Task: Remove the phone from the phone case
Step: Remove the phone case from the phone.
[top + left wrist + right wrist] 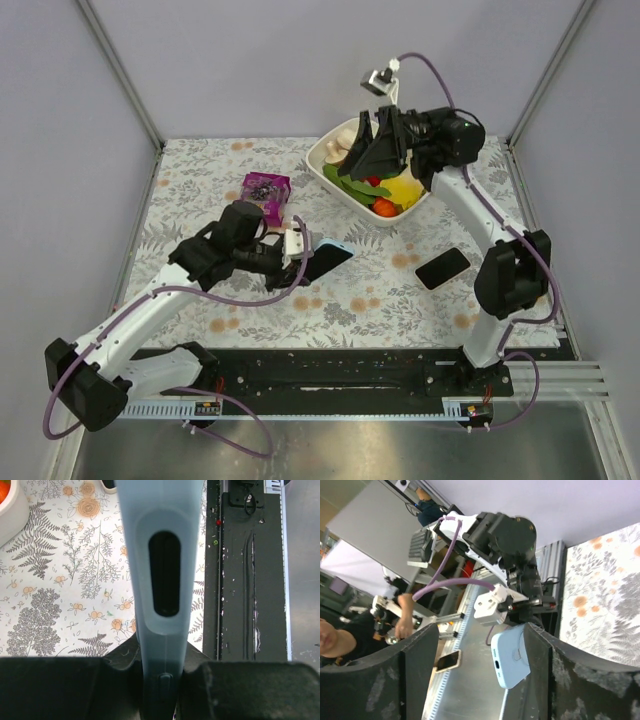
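Left gripper clamped on blue case. Right gripper jaws apart, empty, beyond case. Phone lies right of case. Extraction looks done; next, lower case.

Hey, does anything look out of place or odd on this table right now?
Nothing looks spilled or broken. One oddity: the light-blue case hangs tilted above the table, pinched at one end by the jaws of the left gripper, while a black phone lies apart at a slant near the right arm.
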Controlling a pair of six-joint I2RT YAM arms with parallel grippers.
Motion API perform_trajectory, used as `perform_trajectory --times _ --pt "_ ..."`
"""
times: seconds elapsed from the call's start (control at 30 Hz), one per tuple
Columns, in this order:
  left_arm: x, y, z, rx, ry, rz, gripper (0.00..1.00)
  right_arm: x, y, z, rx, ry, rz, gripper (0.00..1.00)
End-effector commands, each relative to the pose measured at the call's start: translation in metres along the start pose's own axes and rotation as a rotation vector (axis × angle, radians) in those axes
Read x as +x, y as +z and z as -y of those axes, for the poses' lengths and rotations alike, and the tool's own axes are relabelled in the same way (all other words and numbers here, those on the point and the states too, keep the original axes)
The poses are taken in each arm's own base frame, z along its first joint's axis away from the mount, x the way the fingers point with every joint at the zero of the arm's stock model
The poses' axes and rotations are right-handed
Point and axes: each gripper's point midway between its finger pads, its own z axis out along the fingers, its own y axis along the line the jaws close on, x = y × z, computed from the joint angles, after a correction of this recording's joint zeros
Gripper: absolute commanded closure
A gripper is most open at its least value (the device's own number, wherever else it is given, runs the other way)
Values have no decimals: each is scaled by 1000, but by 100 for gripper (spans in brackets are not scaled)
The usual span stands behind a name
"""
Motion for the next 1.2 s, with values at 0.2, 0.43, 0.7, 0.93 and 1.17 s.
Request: perform_trajectory --times 0.2,0.43,0.7,0.93,1.17 --pt "-67 -25 -20 -55 24 162 100 -105 -11 -38 42 -356 77 1" --pt "-80 -26 -30 -83 -21 188 100 -171 -54 -3 430 -379 375 1" --pt "-74 -30 -42 -136 -10 141 100 -94 -72 32 680 -481 200 0" --pt "-57 -32 -49 -184 -1 57 100 7 -44 34 638 -574 -34 4" --pt "-43 -26 -53 -219 32 -8 100 46 -14 35 555 -525 -79 9"
